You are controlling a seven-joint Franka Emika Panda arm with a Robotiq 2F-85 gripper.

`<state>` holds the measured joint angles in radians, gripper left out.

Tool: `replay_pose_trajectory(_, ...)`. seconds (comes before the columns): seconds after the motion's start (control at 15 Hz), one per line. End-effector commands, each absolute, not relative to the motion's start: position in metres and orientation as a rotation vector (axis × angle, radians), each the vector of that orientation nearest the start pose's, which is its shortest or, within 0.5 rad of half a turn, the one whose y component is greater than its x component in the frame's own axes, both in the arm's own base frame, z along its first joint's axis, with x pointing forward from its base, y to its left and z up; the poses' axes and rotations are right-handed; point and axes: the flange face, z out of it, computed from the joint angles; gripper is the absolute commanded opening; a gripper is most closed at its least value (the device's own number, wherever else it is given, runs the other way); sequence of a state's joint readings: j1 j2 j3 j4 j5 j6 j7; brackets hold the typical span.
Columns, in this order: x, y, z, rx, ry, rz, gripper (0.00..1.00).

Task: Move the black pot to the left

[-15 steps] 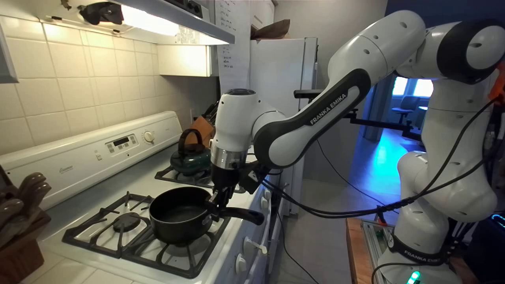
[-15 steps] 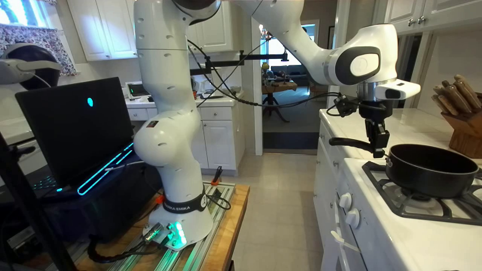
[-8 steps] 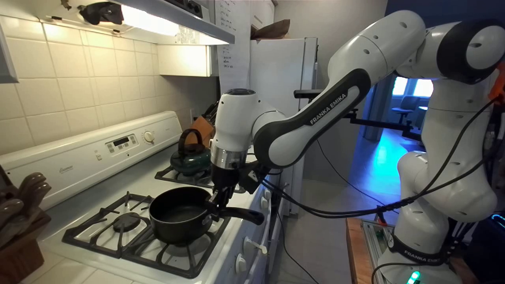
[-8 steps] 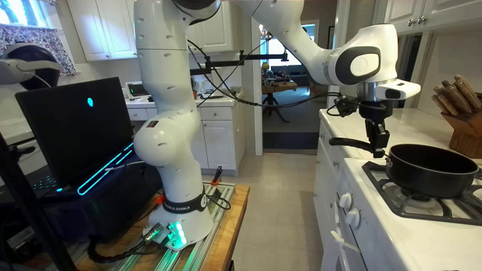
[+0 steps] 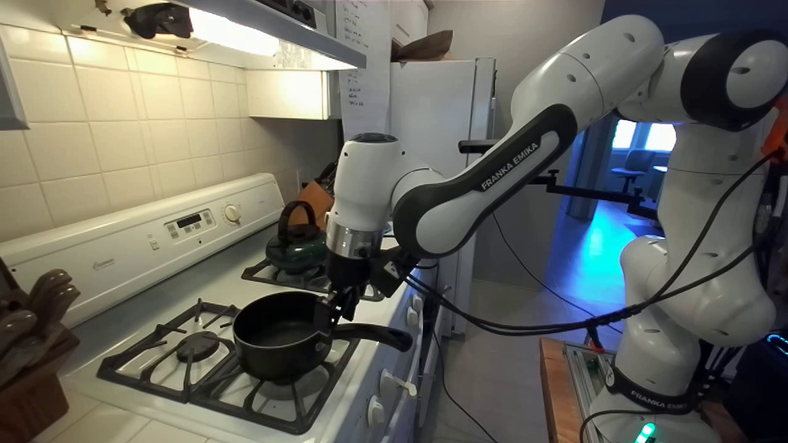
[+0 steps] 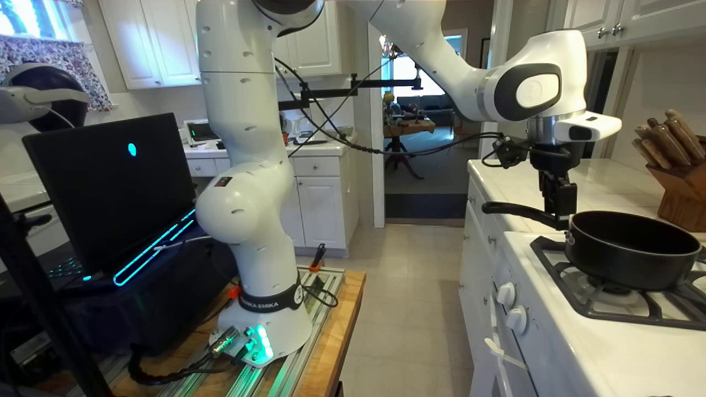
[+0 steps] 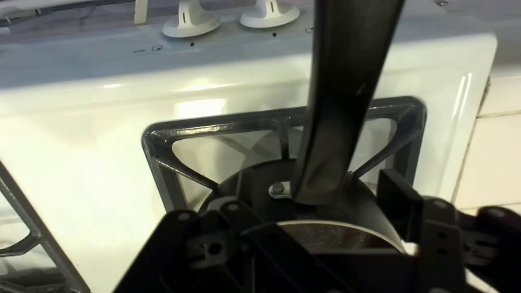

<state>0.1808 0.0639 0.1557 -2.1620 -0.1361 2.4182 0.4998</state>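
White-tiled backsplash [image 5: 117, 144] and gas range [image 5: 132, 240] bound the work area. Workpiece: matte-black saucepan [image 5: 277, 360], upright on the front half of the burner grate [image 7: 224, 123], with its handle [image 7: 342, 93] projecting past the range's front edge.

Gripper [image 7: 327, 207]: jaws well parted, no load held. In the wrist view, the handle root appears between the fingers [image 7: 401, 203]. A gap shows on one side; clearance on the opposite side cannot be confirmed.

Handling (estimated): the saucepan should be rigid and robust, of moderate weight, with most mass beyond the handle. Its handle looks smooth and may slip or rotate under load. Take hold across the handle root, close to the saucepan body, to limit forward tipping; gripping farther out increases leverage. Avoid clamping on the metal fastener tab [image 7: 281, 189], which offers little bearing area. Seat both fingers squarely before lifting. Raise enough to clear the grate; sliding may snag.
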Motion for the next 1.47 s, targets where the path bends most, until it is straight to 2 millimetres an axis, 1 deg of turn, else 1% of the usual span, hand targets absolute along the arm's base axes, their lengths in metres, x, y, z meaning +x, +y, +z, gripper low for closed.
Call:
replay_pose_trajectory(0.0,0.537,0.183,0.397,-3.126,0.110,-0.334,1.00)
replay_pose_trajectory(0.2,0.537,0.179,0.407,-3.111,0.135,-0.354,1.00)
replay_pose_trajectory(0.53,0.532,0.166,0.435,-3.062,0.183,-0.336,1.00)
replay_pose_trajectory(0.93,0.513,0.138,0.471,-3.051,0.230,-0.240,1.00)
replay_pose_trajectory(1.2,0.500,0.123,0.489,-3.093,0.248,-0.198,1.00)
replay_pose_trajectory(1.4,0.493,0.117,0.499,-3.096,0.221,-0.174,1.00)
